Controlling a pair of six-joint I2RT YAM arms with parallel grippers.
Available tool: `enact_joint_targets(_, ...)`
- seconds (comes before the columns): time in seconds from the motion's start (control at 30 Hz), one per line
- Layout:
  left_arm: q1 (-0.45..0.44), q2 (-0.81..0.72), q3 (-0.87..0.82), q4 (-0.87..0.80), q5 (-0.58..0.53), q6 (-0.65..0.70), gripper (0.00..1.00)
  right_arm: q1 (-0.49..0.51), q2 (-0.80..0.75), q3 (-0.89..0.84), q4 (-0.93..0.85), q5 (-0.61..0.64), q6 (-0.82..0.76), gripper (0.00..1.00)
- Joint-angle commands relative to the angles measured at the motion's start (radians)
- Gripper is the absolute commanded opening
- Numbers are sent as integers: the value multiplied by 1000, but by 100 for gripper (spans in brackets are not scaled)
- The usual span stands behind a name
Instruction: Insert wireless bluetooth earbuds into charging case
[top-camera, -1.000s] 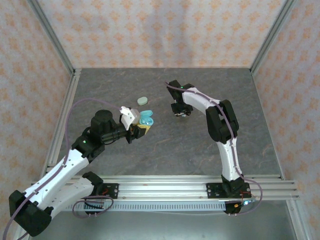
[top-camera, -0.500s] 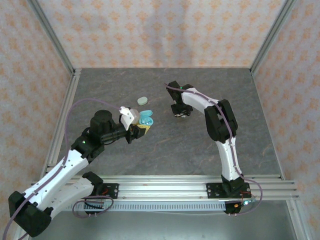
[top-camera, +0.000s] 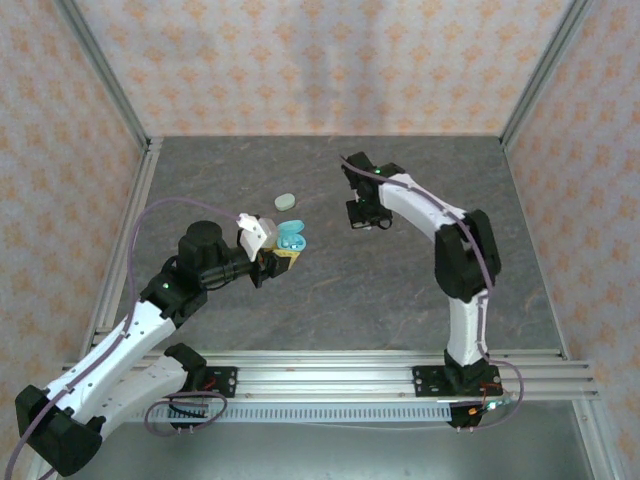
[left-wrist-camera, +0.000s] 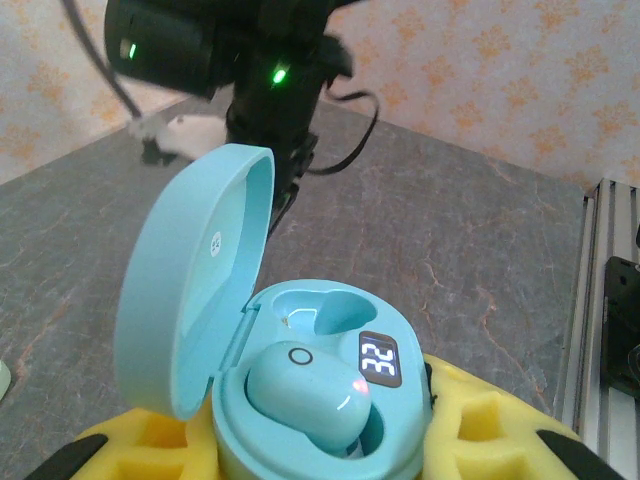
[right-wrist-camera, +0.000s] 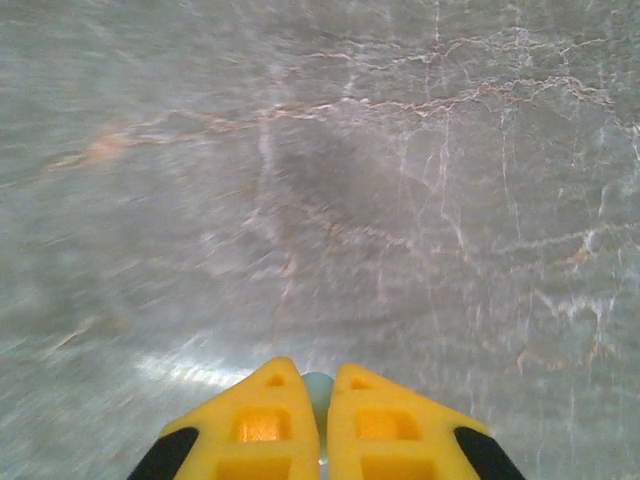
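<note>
Gripper on right arm (top-camera: 363, 222) pinches pale earbud (right-wrist-camera: 318, 388) between closed yellow fingers, above bare tabletop (right-wrist-camera: 400, 200), walls well apart. Left gripper (top-camera: 280, 255) clamps open teal charging case (left-wrist-camera: 190, 300); second earbud (left-wrist-camera: 305, 390) seated inside. Closed case (top-camera: 286, 201) nearby.

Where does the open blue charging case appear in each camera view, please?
Top external: charging case left of centre, held by the left hand.
Left wrist: charging case in the lower middle, lid raised at left.
Right wrist: the right hand pinches a pale earbud above the tabletop.
Shared landmark: the grey marbled tabletop.
</note>
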Motion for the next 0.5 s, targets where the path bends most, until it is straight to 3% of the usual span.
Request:
enact_joint_targets(0.0, 8, -25, 17, 7, 14, -16, 23, 2, -160, -55, 8, -120, 57, 7)
enact_joint_targets(0.33, 8, -39, 28, 14, 48, -30, 23, 11, -556, -219, 167, -528, 172, 3)
enact_joint_targets(0.47, 8, -37, 40, 14, 68, -34, 23, 62, -683, -296, 246, -607, 204, 4)
